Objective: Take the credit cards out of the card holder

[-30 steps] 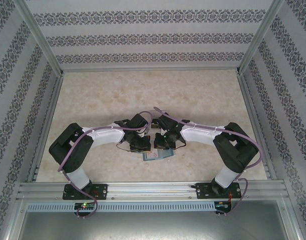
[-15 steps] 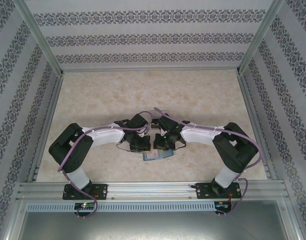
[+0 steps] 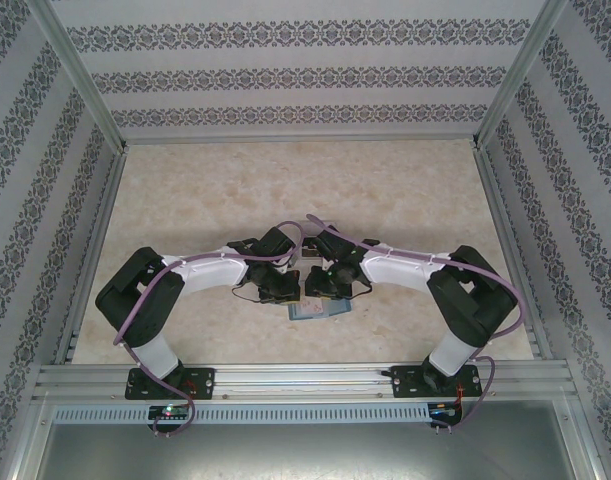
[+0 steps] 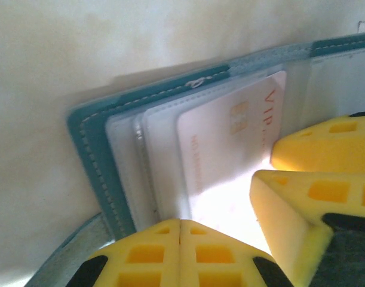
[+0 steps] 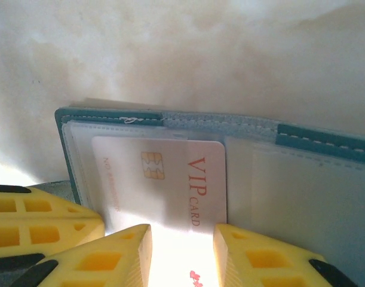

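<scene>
The card holder point(image 3: 320, 311) lies open on the table between both wrists, teal edge point(image 4: 92, 155) up, with clear pockets inside point(image 5: 325, 143). One pale credit card point(image 5: 164, 179) with a gold chip and red "VIP CARD" lettering lies on its left half point(image 4: 224, 143); I cannot tell whether a sleeve still holds it. My left gripper point(image 4: 180, 222) is shut with nothing between its fingers, its tips down at the pocket stack's near edge. My right gripper point(image 5: 182, 230) is open, its fingers over the card's near part, the gap between them narrower than the card. Its yellow fingers point(image 4: 290, 209) also show in the left wrist view.
The marble-look tabletop point(image 3: 305, 190) stretches away behind the arms. Patterned walls and aluminium posts point(image 3: 80, 75) close it in. A metal rail point(image 3: 305, 380) runs along the near edge. The left gripper's fingers point(image 5: 45, 221) sit close beside the right ones.
Both arms stay almost where they were. The right wrist has shifted slightly, and the visible part of the card holder under it sits a touch further right.
</scene>
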Robot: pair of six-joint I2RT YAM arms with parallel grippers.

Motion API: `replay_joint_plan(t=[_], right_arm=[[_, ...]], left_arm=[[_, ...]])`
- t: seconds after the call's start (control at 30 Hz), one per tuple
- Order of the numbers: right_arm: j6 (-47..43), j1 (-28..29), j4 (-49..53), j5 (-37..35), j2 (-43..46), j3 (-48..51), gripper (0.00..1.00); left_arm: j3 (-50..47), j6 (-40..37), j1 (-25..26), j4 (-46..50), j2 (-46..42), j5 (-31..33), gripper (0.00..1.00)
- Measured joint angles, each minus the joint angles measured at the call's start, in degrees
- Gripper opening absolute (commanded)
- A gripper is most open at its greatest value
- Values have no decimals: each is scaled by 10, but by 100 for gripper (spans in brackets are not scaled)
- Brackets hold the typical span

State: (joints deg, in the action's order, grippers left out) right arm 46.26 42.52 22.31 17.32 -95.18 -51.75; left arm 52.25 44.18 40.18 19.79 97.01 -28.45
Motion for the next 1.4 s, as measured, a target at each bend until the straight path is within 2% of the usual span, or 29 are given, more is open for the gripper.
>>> replay_joint_plan(t=[0.5,0.93,1.4], right_arm=[[-2,0,30,-19,20,0,34],[-4,-1,25,-18,16,2,32],[-3,-23,-18,16,14,31,30]], left_arm=[[4,0,1,21,0,7,0],[51,0,19,34,21,9,0],[61,-9,20,50,44,23,0]])
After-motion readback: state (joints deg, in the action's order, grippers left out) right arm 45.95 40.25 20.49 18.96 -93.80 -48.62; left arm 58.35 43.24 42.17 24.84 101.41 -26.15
